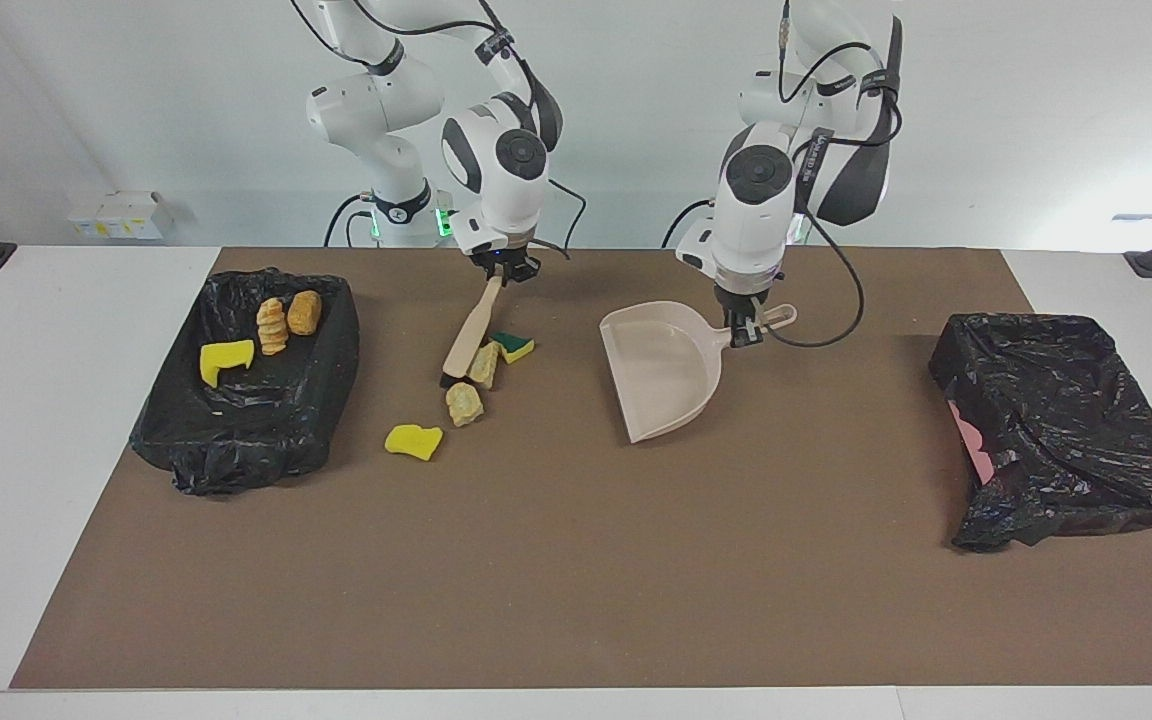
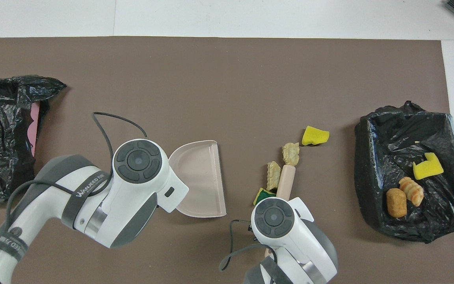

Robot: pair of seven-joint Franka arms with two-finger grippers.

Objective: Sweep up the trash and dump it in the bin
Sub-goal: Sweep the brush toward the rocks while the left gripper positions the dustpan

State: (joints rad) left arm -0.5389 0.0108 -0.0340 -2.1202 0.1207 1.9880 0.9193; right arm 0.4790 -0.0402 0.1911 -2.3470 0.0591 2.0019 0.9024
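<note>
Scraps number seven: four (image 1: 463, 403) loose on your brown-matted desk (image 1: 576, 600) beside the brush (image 1: 471, 338), three (image 1: 273, 325) in one of two black-bagged bins (image 1: 246, 420). Your right gripper (image 1: 502, 276) has jaws clamped on the brush, your left gripper (image 1: 748, 335) on the single dustpan (image 1: 661, 370); white wall.

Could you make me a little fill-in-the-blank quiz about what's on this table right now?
1. The left tool holds the handle of the ____.
2. The right tool holds a brush whose bristles touch a tan ____.
3. The number of trash pieces lying in the black bin at the right arm's end is ____.
4. The dustpan is ____ of trash.

Missing words: dustpan; lump; three; empty
</note>
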